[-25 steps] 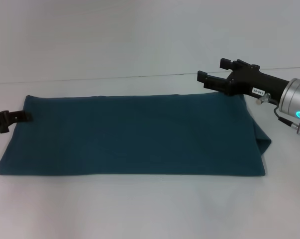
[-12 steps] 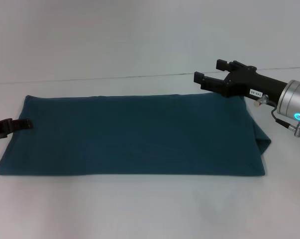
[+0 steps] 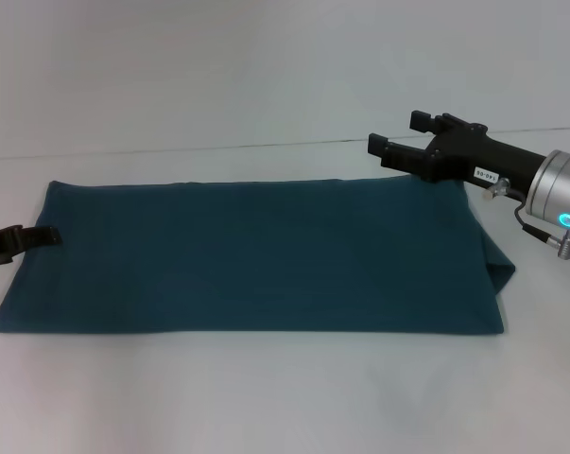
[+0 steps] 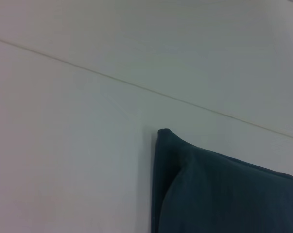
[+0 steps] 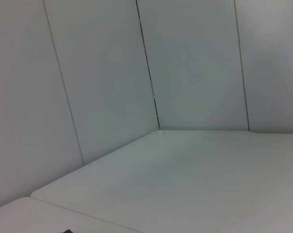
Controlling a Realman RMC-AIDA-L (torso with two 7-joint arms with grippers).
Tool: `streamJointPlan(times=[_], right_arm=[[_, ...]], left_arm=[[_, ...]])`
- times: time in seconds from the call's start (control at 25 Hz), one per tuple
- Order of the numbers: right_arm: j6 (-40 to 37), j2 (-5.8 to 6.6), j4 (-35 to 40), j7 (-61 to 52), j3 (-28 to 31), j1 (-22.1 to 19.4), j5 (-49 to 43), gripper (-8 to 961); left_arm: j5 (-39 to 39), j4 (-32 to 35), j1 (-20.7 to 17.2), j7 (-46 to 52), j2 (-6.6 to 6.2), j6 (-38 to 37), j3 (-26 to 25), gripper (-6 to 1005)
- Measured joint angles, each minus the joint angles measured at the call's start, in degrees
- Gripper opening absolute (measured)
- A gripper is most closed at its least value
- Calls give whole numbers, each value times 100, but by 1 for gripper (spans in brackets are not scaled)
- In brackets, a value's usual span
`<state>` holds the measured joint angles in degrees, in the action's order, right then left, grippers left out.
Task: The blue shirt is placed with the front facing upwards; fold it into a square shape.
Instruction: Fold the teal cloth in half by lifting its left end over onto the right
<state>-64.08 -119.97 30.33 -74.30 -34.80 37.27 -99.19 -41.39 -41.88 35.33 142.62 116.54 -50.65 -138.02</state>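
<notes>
I see the blue shirt (image 3: 251, 255) lying flat on the white table (image 3: 266, 397) as 1 long folded band. My right gripper (image 3: 395, 139), fingers spread and empty, is still held above the far right corner. The left gripper (image 3: 20, 240) has backed toward the left edge; its fingers are open. Crosswise folds remain.
</notes>
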Motion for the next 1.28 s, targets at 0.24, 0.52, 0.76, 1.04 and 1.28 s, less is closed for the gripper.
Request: streamJointPlan(times=[0.24,0.52,0.76,1.04,1.28], right_arm=[[0,1,-1,-2,0,0,5,938],[1,0,-1,-4,0,0,5,937],[1,-6,-1,-13,0,0,12,936],[1,-9,-1,-31,0,5,15,935],[1,-8,-1,-38,0,9,68,935]], left_arm=[[0,110,1,117,27,166,27,872],[0,218,8,117,39,351,39,871],[0,220,9,102,47,418,39,871],[4,286,12,81,55,516,48,872],[17,436,58,68,53,600,48,872]])
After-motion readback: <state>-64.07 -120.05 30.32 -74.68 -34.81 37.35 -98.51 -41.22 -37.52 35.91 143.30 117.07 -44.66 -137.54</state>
